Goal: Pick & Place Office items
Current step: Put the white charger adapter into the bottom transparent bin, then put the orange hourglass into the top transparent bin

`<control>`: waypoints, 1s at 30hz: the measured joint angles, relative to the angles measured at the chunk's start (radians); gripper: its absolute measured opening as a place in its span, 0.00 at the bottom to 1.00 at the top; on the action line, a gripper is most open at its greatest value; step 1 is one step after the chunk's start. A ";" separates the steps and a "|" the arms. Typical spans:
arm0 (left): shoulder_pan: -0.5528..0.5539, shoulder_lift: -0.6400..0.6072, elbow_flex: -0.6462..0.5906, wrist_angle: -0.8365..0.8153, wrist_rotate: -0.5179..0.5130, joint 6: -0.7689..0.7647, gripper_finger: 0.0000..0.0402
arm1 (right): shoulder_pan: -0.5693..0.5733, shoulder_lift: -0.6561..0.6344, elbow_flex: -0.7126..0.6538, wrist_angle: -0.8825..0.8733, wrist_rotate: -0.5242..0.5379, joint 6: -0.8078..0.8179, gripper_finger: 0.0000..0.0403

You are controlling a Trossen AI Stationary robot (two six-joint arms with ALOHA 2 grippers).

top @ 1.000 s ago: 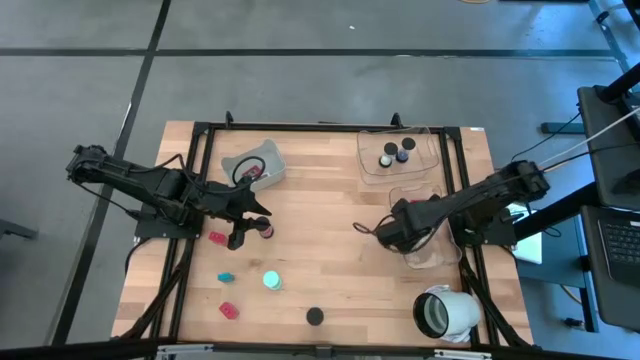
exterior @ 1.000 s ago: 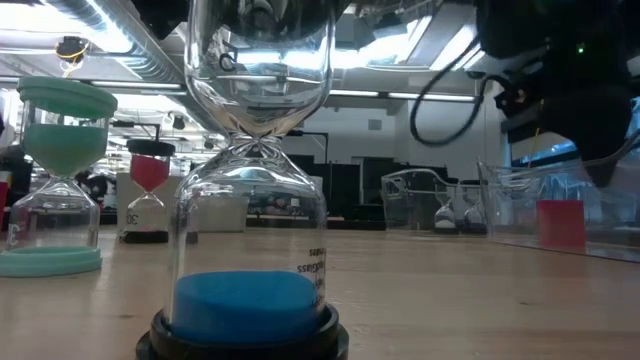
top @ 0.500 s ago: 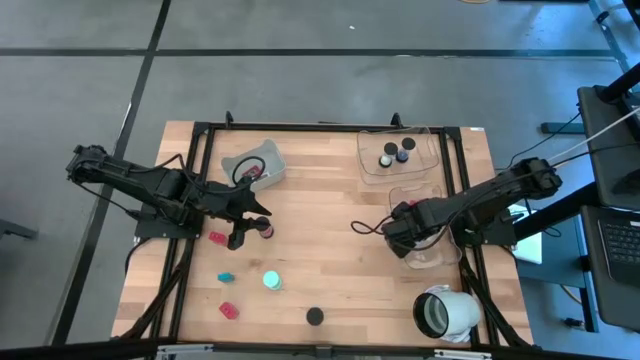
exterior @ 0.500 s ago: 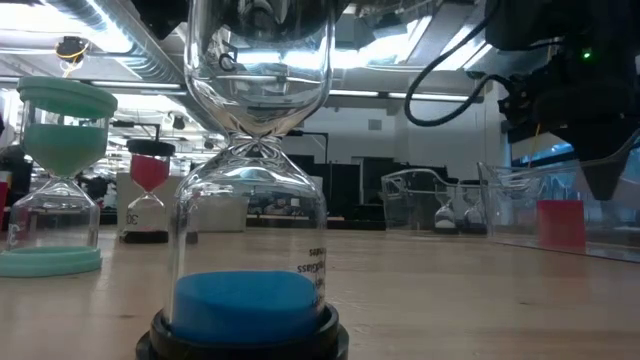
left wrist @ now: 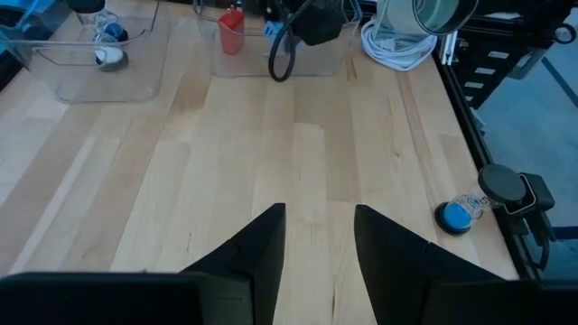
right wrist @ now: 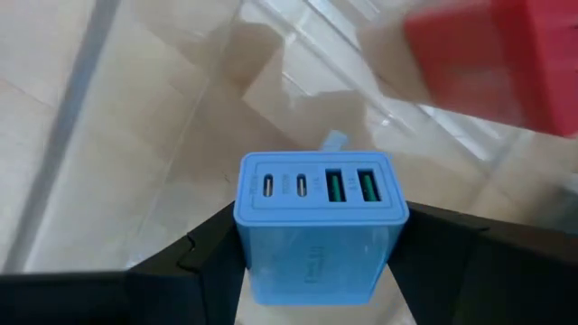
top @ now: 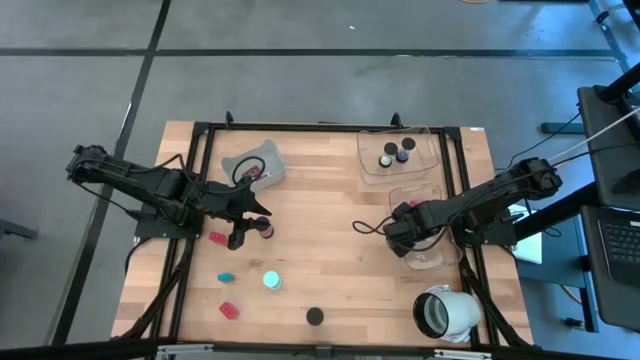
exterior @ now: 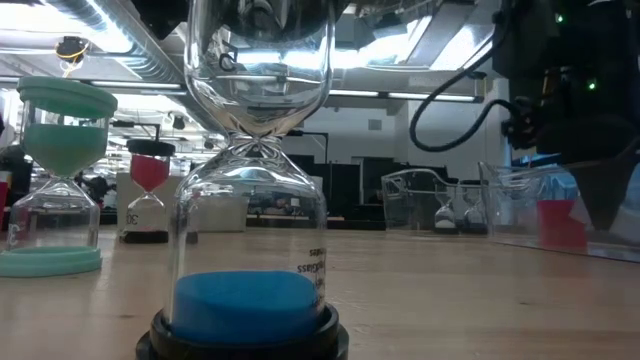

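I'm partway: on my table (top: 320, 190) two sand timers sit in the far clear tray (top: 400, 172). My right end effector (right wrist: 316, 248) clamps a blue USB charger (right wrist: 316, 230) over the near tray (top: 425, 255). Left end effector (left wrist: 318, 239), fingers apart and empty, hovers by red pieces (top: 217, 237). Several items remain loose.

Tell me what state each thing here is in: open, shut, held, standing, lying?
Right hand: shut on the blue charger, over the clear tray.
Left hand: open, holding nothing, over the table.
Blue sand timer: standing upright, all sand at the bottom.
Teal sand timer: standing upright.
Red sand timer: standing upright.
White tube: lying on its side.
Red block: resting in the clear tray.
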 joint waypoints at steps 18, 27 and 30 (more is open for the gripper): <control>0.000 0.000 0.000 -0.003 0.026 0.123 0.32 | 0.000 0.000 -0.007 0.047 0.003 -0.029 0.74; 0.002 0.000 0.000 0.000 0.024 0.123 0.32 | -0.003 0.002 0.066 -0.039 -0.057 -0.052 0.79; 0.002 0.000 0.000 0.012 0.024 0.123 0.32 | -0.003 0.002 0.149 -0.119 -0.003 -0.084 0.77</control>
